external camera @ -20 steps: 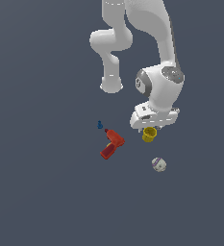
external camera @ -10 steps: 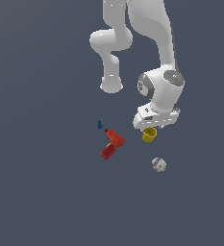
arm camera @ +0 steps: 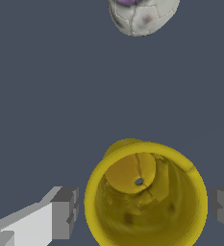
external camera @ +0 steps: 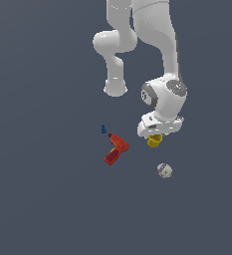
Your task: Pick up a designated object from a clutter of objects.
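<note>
the arm hangs down from the top of the exterior view, and its gripper (external camera: 156, 135) sits right over the yellow cup (external camera: 154, 141), a little right of centre in that frame, with most of the cup showing under the white hand. in the wrist view the cup (arm camera: 146, 194) fills the lower middle of the frame, mouth up, and a grey finger pad (arm camera: 65, 213) stands off each side of it; the jaws are spread, straddling the rim, with a visible gap on both sides, so nothing is gripped yet. the cup rests on the dark table (external camera: 48, 199). the red drill (external camera: 116, 149) lies to the left of the cup in the exterior view, apart from it, with the tiny blue piece (external camera: 103, 130) just up and left of the drill, and the white ball with purple marks (external camera: 164, 170) lies lower right, also apart. my worry is the glossy, flared wall: if the jaws close too high on the rim, the cup could squirt downward or tip out. an off-centre close could also shove it sideways towards the ball.
</note>
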You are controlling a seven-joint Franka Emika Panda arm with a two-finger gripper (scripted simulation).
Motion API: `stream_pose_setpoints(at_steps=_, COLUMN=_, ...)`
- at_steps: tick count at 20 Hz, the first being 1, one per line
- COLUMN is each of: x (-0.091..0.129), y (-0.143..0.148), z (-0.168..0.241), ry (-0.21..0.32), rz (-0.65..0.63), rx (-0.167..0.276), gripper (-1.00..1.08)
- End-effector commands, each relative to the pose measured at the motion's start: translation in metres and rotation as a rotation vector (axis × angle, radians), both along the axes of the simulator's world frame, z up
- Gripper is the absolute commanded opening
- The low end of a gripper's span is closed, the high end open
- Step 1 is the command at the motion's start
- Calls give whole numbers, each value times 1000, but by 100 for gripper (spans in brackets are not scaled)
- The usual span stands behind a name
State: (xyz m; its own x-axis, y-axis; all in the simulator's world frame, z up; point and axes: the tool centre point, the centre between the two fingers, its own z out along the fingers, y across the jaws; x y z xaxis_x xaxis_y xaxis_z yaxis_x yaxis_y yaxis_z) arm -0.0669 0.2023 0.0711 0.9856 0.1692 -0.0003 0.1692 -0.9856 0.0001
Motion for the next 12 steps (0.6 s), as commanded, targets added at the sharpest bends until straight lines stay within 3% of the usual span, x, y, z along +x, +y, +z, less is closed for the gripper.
stream_pose_setpoints(at_steps=1, x=-1, y=0, z=-12, ry=0, rz=0, rx=0, gripper=100)
stream_pose_setpoints(at_steps=8, x=0, y=0, z=-25, ry=0, rz=0, rx=0, gripper=100)
stream_pose_setpoints(at_steps=9, x=0, y=0, z=-25, ry=0, rz=0, rx=0, gripper=-100)
stream_pose_setpoints(at_steps=12, x=0, y=0, z=-25, ry=0, rz=0, rx=0, gripper=-100)
